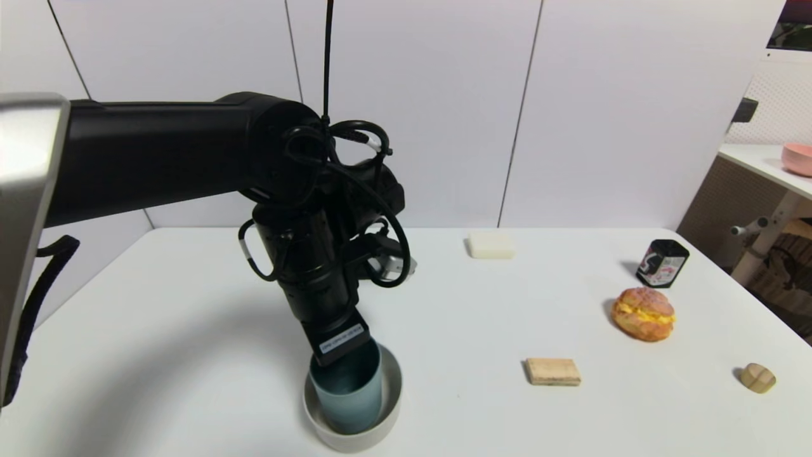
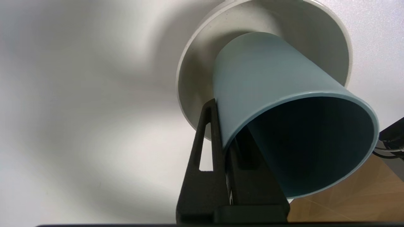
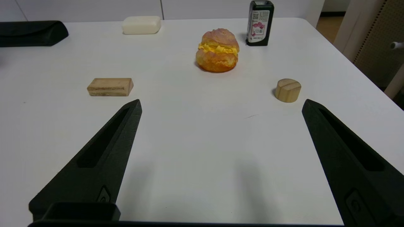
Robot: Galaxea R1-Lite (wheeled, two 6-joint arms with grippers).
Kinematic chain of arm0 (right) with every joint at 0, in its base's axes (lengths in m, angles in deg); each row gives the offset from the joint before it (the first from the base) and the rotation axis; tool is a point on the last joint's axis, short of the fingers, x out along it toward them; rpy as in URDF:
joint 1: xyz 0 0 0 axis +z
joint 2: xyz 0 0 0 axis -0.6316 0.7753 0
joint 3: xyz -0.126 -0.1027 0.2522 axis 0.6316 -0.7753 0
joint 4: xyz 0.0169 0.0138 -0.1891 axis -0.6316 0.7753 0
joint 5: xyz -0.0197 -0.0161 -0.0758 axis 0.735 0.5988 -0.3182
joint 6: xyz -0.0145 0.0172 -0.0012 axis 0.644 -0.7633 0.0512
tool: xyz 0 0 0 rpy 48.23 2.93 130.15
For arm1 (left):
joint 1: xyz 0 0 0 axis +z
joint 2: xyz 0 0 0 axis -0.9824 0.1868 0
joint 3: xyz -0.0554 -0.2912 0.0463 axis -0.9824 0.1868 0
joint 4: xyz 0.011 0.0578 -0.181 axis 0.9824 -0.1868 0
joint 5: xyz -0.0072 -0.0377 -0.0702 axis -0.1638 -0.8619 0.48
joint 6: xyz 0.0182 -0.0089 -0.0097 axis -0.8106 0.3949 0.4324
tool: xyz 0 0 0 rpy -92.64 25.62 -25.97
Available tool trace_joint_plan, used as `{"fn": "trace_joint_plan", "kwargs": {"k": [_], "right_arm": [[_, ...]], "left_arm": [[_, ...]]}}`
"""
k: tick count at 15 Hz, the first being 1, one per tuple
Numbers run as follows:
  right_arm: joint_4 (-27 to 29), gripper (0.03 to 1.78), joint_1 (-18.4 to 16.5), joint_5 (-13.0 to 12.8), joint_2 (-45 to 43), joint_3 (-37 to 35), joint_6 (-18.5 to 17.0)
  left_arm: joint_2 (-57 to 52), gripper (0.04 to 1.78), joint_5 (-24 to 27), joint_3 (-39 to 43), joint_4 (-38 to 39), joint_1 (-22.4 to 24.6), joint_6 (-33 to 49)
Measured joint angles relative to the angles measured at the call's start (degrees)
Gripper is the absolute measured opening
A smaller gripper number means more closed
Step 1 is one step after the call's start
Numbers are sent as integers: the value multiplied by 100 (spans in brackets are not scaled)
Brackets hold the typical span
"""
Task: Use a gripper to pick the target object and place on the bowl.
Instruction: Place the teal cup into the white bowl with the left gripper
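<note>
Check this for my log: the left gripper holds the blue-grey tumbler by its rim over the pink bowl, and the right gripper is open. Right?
One thing is wrong: the bowl. The left gripper holds the tumbler by its rim inside the grey-beige bowl, as the left wrist view shows; the pink bowl sits on a far side table. The right gripper is indeed open.

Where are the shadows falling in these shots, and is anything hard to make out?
Head view: the left gripper and arm cast a broad soft shadow on the table left of the bowl. Left wrist view: the tumbler has a dark, featureless interior. Right wrist view: faint shadows under the open right gripper.
</note>
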Motion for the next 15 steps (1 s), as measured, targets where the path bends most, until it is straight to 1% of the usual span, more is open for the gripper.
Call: {"fn": "trace_joint_plan", "kwargs": {"k": [4,5,7,10,13,15], "right_arm": [[-2,175,0,0,0,0,1],[-2,175,0,-2,0,-2,0],[0,175,0,0,0,-2,0],[-2,175,0,0,0,-2,1],[-2,175,0,-2,0,-2,0],[0,175,0,-2,0,-2,0]], "left_arm": [[10,9,7,-5,-2,0,0],[10,18,7,-6,-2,0,1],[10,53,0,-6,0,-2,1],[7,91,0,-6,-2,-2,0],[-144,116,-5,-6,0,-2,4],[-417,128,-7,-2,-2,-2,15]]}}
